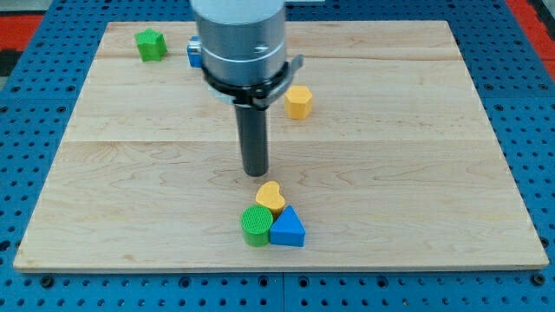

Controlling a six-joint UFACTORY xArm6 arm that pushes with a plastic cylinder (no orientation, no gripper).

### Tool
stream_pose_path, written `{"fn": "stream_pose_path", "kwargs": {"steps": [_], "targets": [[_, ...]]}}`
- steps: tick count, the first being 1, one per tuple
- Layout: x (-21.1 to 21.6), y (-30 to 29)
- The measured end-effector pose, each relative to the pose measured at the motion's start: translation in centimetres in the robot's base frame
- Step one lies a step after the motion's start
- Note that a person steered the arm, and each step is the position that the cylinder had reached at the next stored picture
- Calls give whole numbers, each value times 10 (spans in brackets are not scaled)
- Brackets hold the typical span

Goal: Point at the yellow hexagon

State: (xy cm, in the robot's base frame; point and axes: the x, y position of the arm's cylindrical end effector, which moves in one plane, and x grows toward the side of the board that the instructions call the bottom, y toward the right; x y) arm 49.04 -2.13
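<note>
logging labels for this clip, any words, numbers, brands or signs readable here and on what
None: no text, number, brand or sign shows anywhere.
The wooden board, the yellow hexagon, the other blocks and the arm's grey housing are all unmarked.
The blue pegboard around the board shows only holes.

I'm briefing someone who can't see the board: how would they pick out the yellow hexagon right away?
Start at the wooden board and find the dark rod near its middle. The yellow hexagon stands alone toward the view's top right of my tip. The other yellow block, a heart, sits below my tip beside a green cylinder and a blue triangle.
</note>
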Motion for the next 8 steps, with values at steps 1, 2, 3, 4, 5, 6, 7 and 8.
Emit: {"fn": "stream_pose_path", "kwargs": {"steps": [1, 2, 3, 4, 5, 6, 7, 8], "targets": [[26, 12], [34, 12], [16, 12], [-15, 8], [-31, -6], [-33, -7], [-38, -12], [-68, -9]]}}
